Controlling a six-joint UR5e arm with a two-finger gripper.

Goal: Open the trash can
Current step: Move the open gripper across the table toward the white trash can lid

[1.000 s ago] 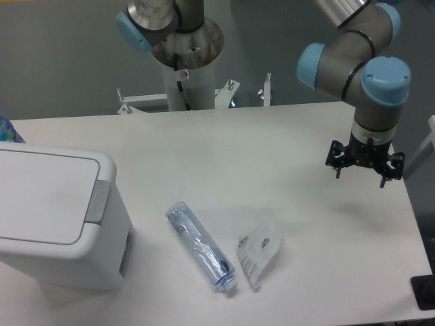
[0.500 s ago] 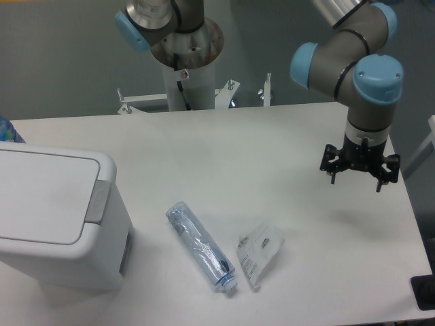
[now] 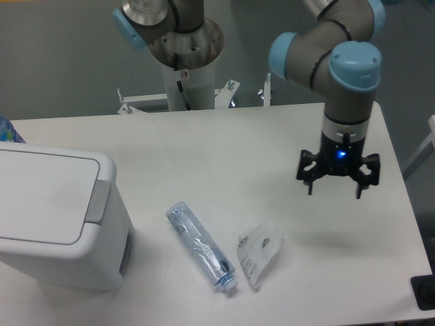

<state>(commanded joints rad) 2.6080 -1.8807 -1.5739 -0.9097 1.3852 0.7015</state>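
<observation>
Hovering above the table [image 3: 224, 153] at about 3 o'clock, the gripper [image 3: 336, 185] has its 2 fingers spread and holds nothing. The trash can [image 3: 58, 221] sits at 9 o'clock, lid flat and shut, grey push tab [image 3: 99, 202] on its right rim. Between them lie a plastic bottle [image 3: 200, 246] and a clear wrapper [image 3: 259, 252]; a low crossing could snag either, and an off-centre press could skid off the tab.

Trash can [image 3: 47, 204] left of bottle [image 3: 200, 246]

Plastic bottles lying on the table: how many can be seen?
1: the plastic bottle lies between the trash can and a crumpled wrapper.
</observation>
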